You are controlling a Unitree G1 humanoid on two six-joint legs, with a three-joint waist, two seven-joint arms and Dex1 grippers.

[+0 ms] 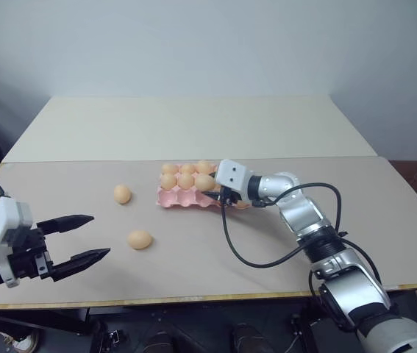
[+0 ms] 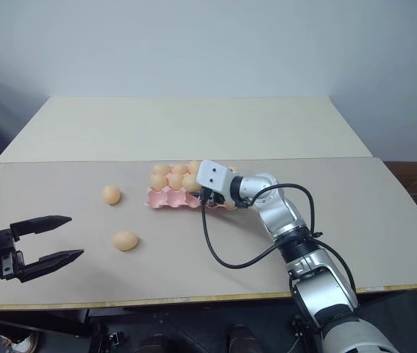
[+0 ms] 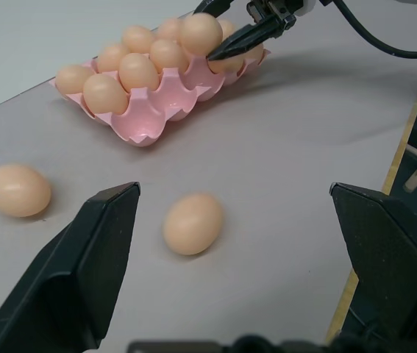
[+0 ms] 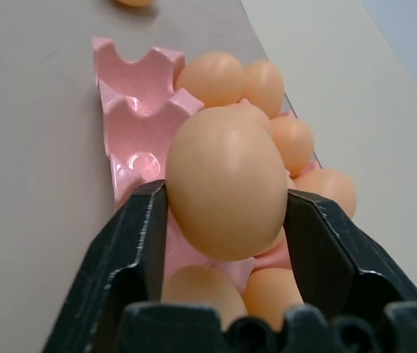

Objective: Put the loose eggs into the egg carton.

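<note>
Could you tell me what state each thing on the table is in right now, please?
egg carton: flat on the table, partly filled, near cells empty.
egg between the fingers: flanked by the right hand, above the carton.
two loose eggs: lying on the table, outside the carton.
left hand: open, holding nothing, near the table's front edge.

Left end effector (image 1: 90,237) fingers spread wide, level, nothing between them. Right end effector (image 4: 226,220) extended forward, wrist angled left, fingers bracketing egg (image 4: 225,180) on both sides.
</note>
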